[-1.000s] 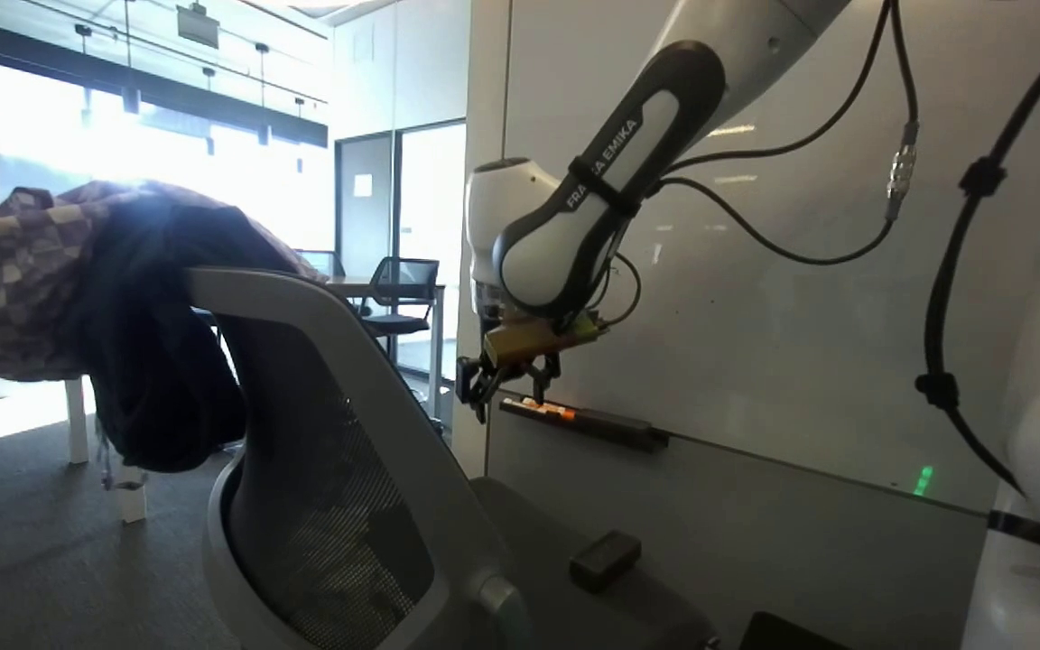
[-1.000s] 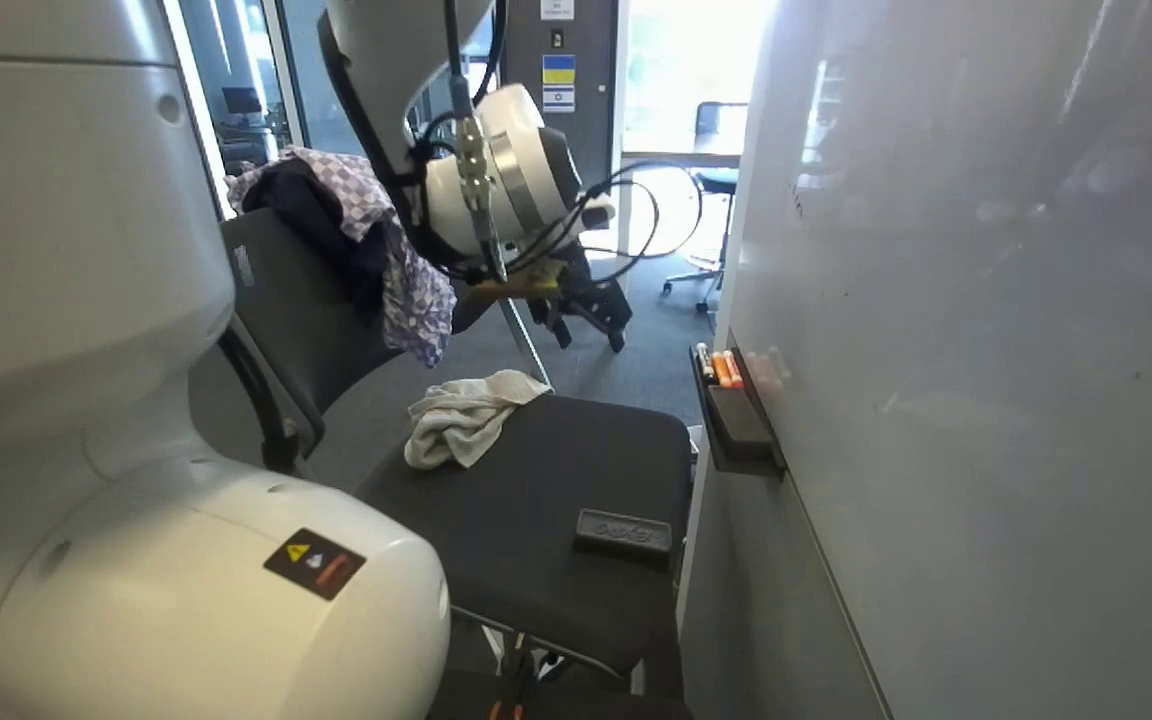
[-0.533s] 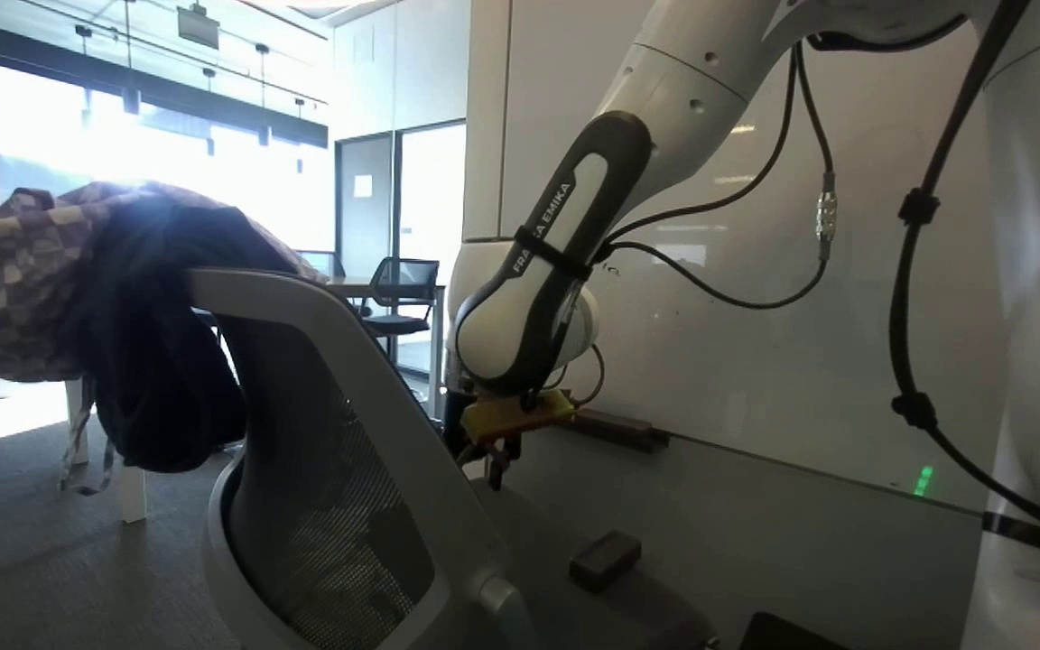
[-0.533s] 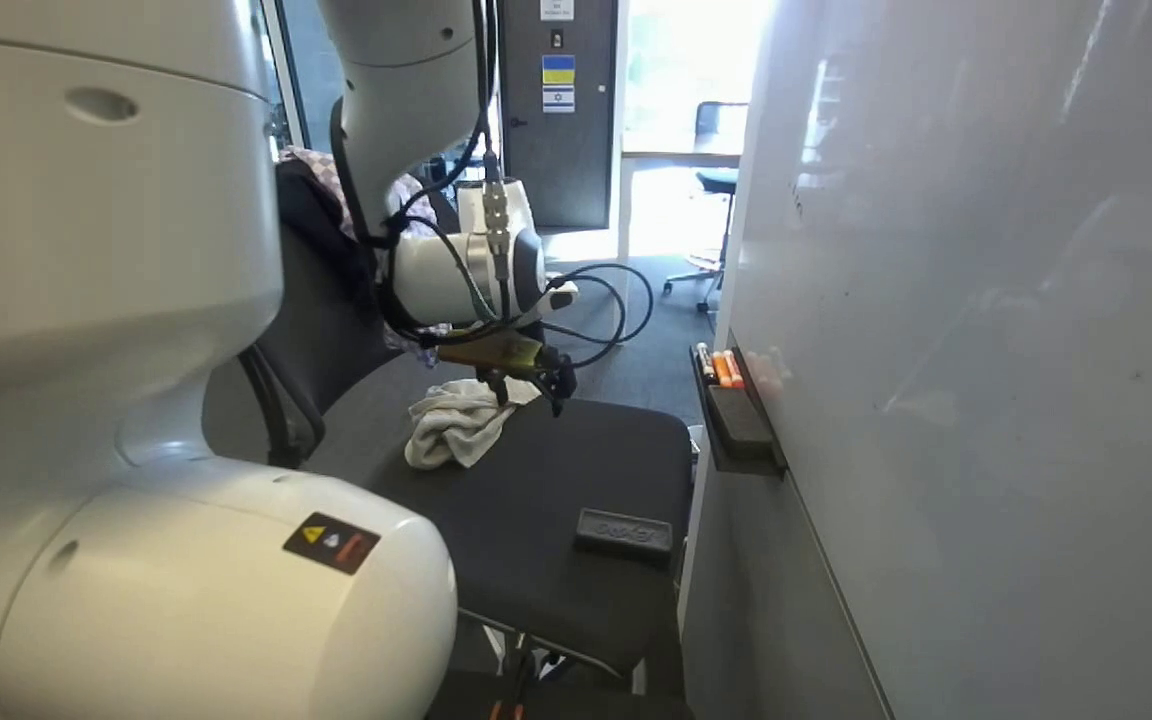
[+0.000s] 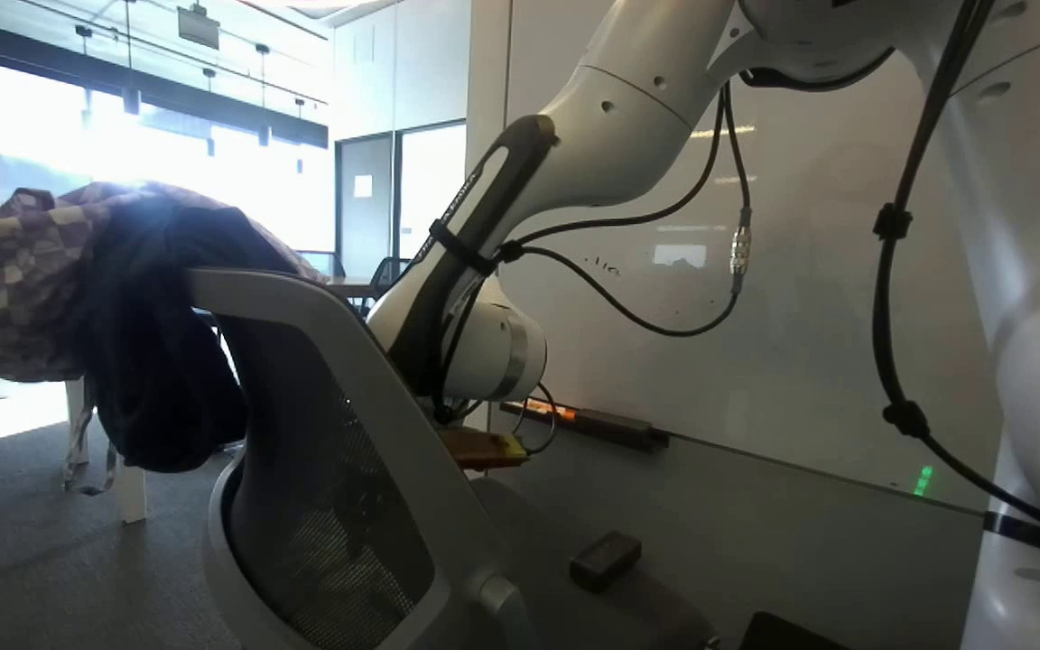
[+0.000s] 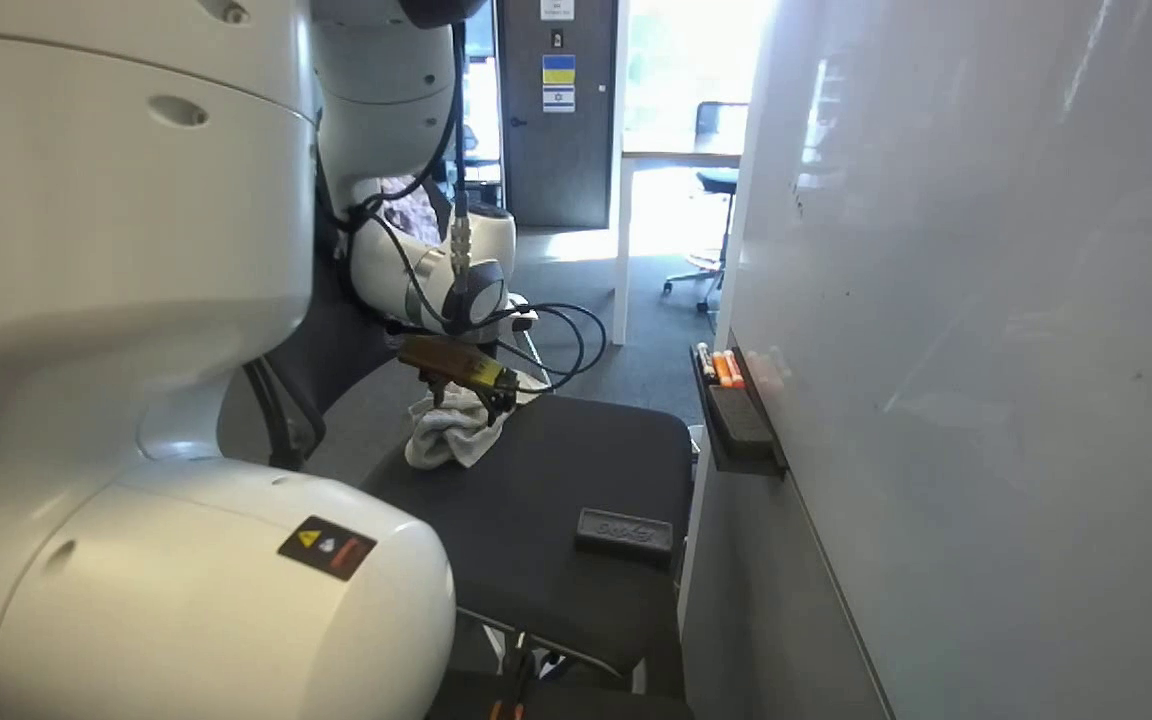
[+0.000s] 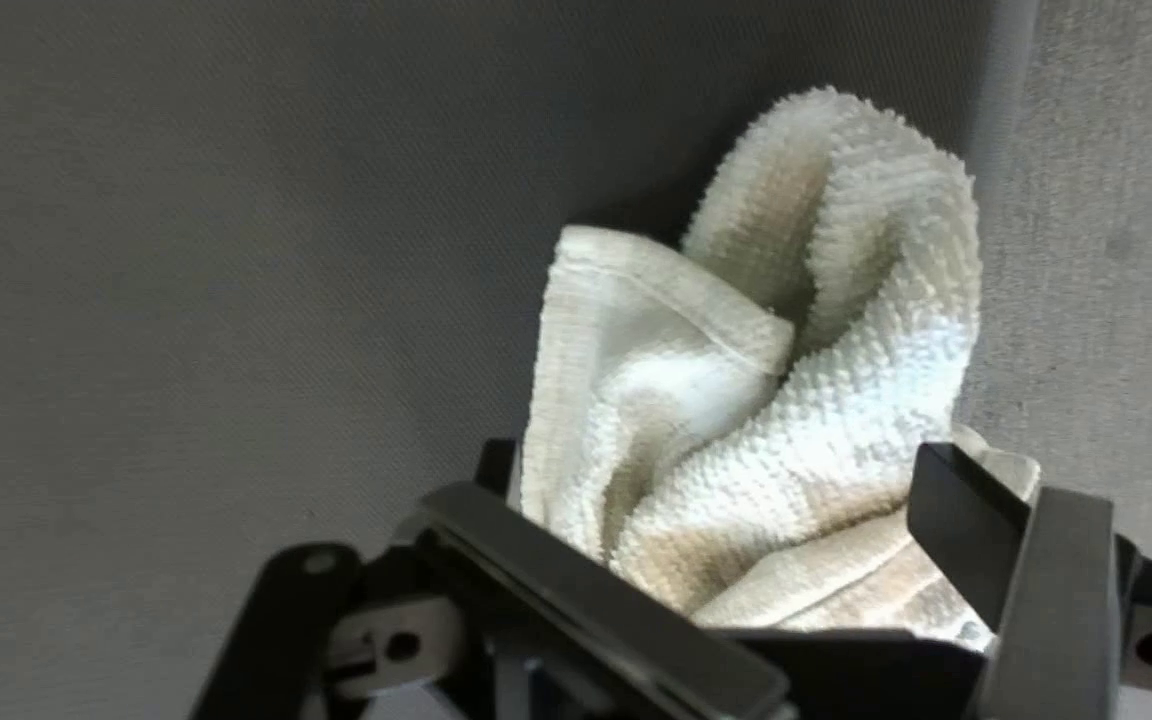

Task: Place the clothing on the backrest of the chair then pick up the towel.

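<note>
The clothing, a dark garment with a checkered cloth, hangs over the top of the chair's backrest in an exterior view. In an exterior view the arm hides most of it and only a checkered patch shows. The white towel lies crumpled on the seat's edge near the backrest. My gripper is low over the towel, pointing down. In the wrist view the gripper is open, its fingers wide apart, with the towel below and between them. Whether they touch it I cannot tell.
A dark eraser lies on the chair seat. A whiteboard stands beside the seat, with a tray holding markers. The backrest stands close to the arm and hides my fingers in an exterior view.
My gripper has come down and moved toward the backrest, from above the far side of the seat to over the towel. The towel and eraser have not moved; a strap under the clothing swung slightly.
</note>
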Motion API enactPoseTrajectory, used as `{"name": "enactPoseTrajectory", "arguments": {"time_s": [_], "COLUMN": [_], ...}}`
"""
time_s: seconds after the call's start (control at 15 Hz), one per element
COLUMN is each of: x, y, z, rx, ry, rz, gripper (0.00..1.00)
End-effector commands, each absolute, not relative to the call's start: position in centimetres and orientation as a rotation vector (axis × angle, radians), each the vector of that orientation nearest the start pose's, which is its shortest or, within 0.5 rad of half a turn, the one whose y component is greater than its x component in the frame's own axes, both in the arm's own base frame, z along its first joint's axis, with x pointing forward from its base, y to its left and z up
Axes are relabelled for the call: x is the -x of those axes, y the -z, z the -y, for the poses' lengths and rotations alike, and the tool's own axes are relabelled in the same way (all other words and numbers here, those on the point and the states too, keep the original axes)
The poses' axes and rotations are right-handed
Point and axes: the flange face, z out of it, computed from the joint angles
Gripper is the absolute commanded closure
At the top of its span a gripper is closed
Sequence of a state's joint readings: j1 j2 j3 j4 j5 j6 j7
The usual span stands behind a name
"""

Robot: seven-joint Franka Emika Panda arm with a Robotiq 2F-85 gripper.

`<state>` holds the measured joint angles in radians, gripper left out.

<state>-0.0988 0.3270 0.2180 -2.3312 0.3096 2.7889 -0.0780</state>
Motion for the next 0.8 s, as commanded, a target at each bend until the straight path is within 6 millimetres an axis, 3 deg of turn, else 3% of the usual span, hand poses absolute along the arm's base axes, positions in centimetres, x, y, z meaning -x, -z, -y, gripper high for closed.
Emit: {"name": "enactPoseTrajectory", "arguments": {"time_s": [0.0, 0.27, 0.47, 0.73], "x": [-54.9, -54.3, -53.5, -53.4], "y": [-20.6, -17.9, -16.1, -15.5], "z": [-4.6, -4.2, -5.6, -7.8], "rx": [2.884, 2.859, 2.829, 2.787], "ry": [0.232, 0.155, 0.101, 0.074], "rz": [-0.083, -0.055, -0.044, -0.021], "gripper": [0.0, 0.0, 0.0, 0.0]}}
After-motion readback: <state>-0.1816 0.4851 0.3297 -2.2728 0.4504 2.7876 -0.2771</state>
